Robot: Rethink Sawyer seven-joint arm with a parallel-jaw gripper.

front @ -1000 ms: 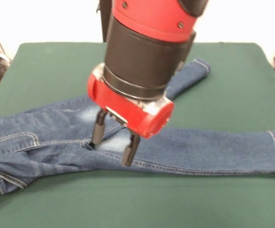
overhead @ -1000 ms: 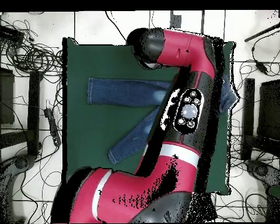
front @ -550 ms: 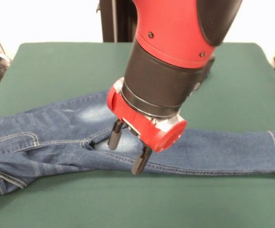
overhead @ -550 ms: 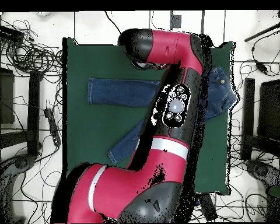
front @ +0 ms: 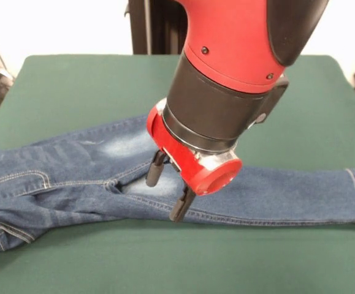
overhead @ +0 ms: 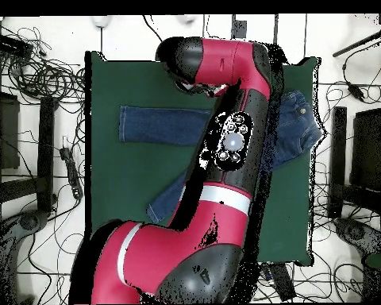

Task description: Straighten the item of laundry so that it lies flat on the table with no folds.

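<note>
Jeans (front: 73, 177) flat, long axis across table (front: 73, 79); pincer (front: 167, 194) spread apart over crotch.

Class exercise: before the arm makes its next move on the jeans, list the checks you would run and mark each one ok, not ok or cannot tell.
1. Gripper open, fingers apart: ok.
2. Gripper over the jeans, near the crotch: ok.
3. Fingertips touching denim: cannot tell.
4. Jeans flat, no folds: not ok, creases at the waist end.
5. Both legs spread apart: ok in the overhead view.
6. Jeans fully on the table: cannot tell, the waist end runs out of view.
</note>
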